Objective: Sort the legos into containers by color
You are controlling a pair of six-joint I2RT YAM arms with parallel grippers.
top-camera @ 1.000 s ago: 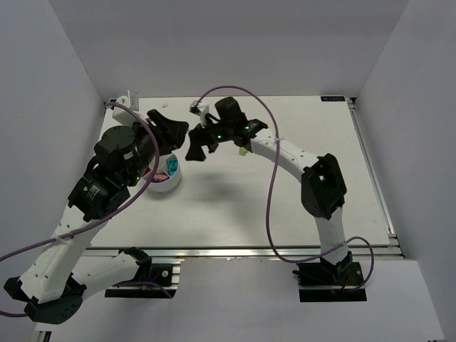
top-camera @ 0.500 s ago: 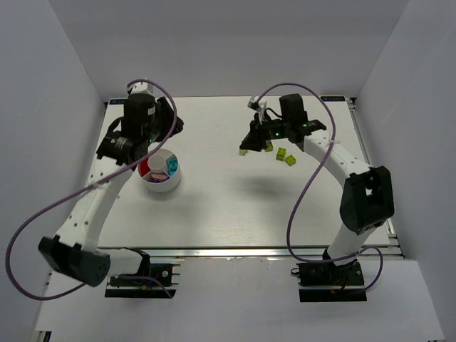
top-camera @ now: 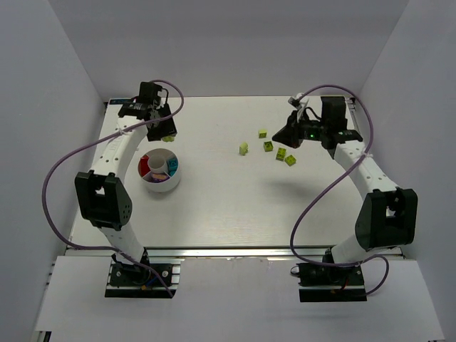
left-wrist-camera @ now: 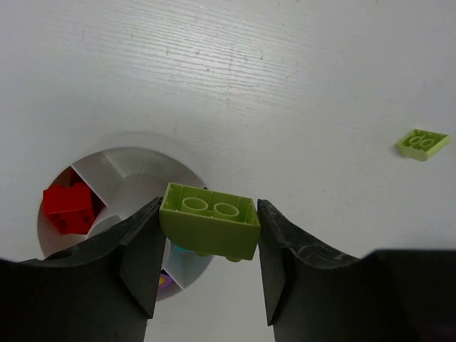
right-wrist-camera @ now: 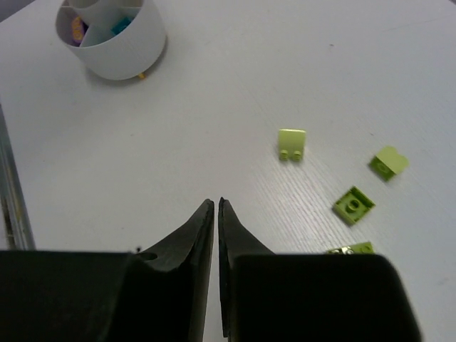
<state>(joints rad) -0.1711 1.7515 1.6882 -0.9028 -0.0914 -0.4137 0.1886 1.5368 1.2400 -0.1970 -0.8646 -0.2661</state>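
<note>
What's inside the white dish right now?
Red legos occupy one wedge of the dish; teal lego and purple lego lie in others. The held lime lego hides part of it in the left wrist view.

I work in robot lab cell. White table (top-camera: 214,214) boxed by plain pale walls (top-camera: 228,43) behind table and at both its sides. Aluminium rail (top-camera: 228,251) runs along table's near edge; my 2 arm bases, left base (top-camera: 139,274) and right base (top-camera: 331,276), clamped there. Purple cables (top-camera: 45,194) loop over table.
</note>
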